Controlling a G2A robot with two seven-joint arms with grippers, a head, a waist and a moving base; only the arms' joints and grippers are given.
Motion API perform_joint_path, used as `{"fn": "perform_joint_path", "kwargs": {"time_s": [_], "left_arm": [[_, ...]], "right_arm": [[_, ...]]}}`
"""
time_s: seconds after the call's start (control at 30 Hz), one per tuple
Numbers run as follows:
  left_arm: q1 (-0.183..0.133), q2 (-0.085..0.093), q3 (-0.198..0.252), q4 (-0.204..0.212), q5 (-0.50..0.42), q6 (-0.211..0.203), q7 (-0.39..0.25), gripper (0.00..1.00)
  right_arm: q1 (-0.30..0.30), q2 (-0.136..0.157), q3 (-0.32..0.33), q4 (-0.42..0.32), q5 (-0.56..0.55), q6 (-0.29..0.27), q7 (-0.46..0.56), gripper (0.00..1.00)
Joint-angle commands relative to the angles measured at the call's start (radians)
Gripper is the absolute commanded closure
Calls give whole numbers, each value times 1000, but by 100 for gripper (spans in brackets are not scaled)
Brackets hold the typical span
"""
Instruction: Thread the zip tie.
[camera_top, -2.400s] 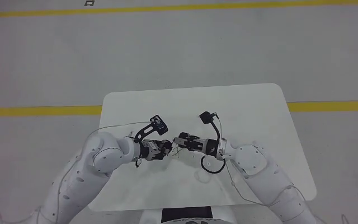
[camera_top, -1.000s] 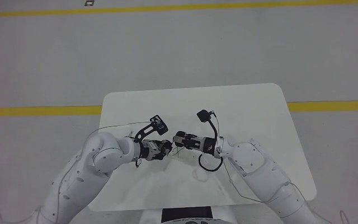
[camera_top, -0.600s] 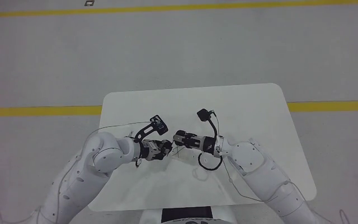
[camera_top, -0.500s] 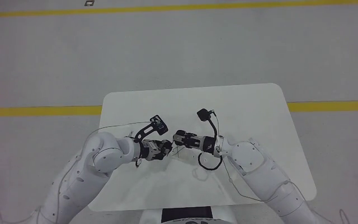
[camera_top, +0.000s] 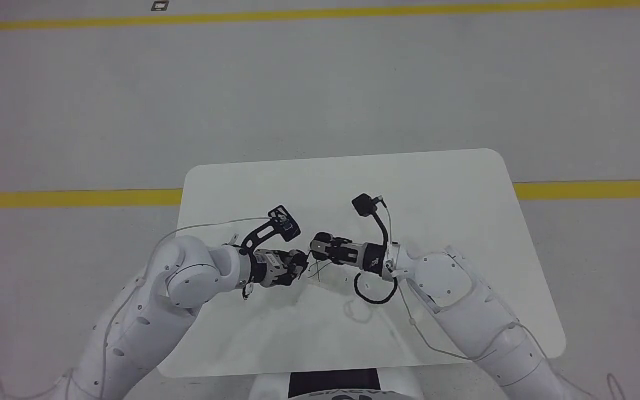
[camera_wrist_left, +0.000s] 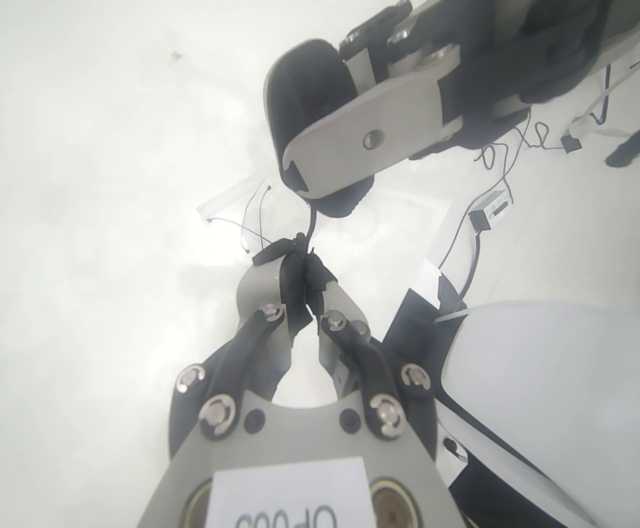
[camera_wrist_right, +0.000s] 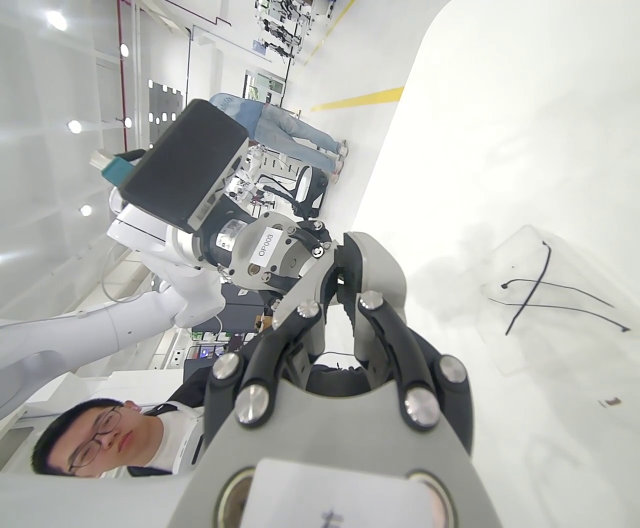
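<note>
A thin black zip tie (camera_wrist_left: 311, 227) is stretched between my two grippers above the middle of the white table (camera_top: 450, 200). My left gripper (camera_wrist_left: 300, 255) is shut on one end of it, and dark wrapped pads pinch the tie at the tips. My right gripper (camera_wrist_left: 312, 197) comes from the opposite side and is shut on the other end, so the short free stretch runs tip to tip. From above, the left gripper (camera_top: 297, 263) and right gripper (camera_top: 316, 248) almost touch. In the right wrist view my right gripper (camera_wrist_right: 341, 272) has its fingers pressed together.
A clear plastic sheet (camera_wrist_right: 505, 350) lies on the table under the grippers with spare black zip ties (camera_wrist_right: 545, 290) on it; the spare ties (camera_wrist_left: 255, 220) also lie below the left gripper. The table's far half and right side are bare.
The right gripper has shifted slightly toward the left gripper over the earlier frames. In the last half second nothing visibly moves.
</note>
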Motion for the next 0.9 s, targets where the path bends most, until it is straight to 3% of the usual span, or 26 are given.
{"fn": "perform_joint_path", "kwargs": {"time_s": [0.0,0.17,0.2,0.23,0.27,0.87], "left_arm": [[0,0,0,0,0,0,0,100],[0,0,0,0,0,0,0,98],[0,0,0,0,0,0,0,69],[0,0,0,0,0,0,0,10],[0,0,0,0,0,0,0,0],[0,0,0,0,0,0,0,0]], "right_arm": [[0,0,0,0,-1,-1,-1,100],[-1,1,0,1,4,-5,0,100],[-1,1,1,2,5,-6,-1,100],[-2,1,1,2,6,-6,-2,100],[-2,1,2,2,7,-7,-3,100],[-35,12,62,5,44,-14,-37,100]]}}
